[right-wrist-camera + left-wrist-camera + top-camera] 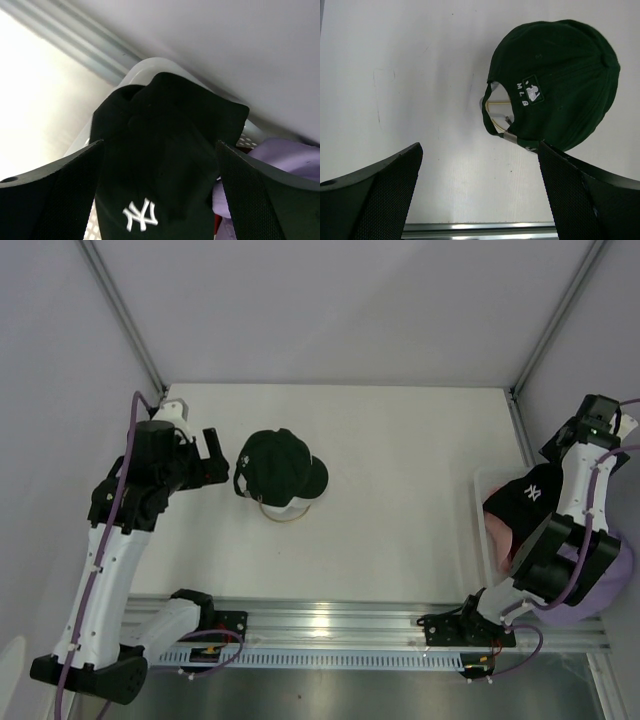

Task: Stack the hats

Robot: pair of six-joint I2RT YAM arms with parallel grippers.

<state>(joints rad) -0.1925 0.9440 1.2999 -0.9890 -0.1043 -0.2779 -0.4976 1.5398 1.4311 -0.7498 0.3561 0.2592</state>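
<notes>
**One cap on the stand, the others in the basket, both pincers empty**

From above, I see the dark green fabric baseball cap (280,468) sitting on the thin gold wire stand (285,514), left of the table's middle. My left gripper (212,455) is just beside it on the left. At the right edge, the black fabric cap with a white logo (525,498) lies uppermost in the white mesh basket (480,480). It rests over a pink cap (497,535) and a lavender cap (612,592). My right gripper (600,425) hangs at its far side.

In the left wrist view the jaws are spread wide and hold nothing. The green cap sits ahead and to the right, clear of both fingers.

In the right wrist view the jaws are just as wide and empty, with the black cap below and between them.

My worry is the soft crown. If I pinch only a fold, the black cap could sag, slip out, or drag its neighbours from the basket. A careless left-arm nudge could also tip the green cap off its stand.
</notes>
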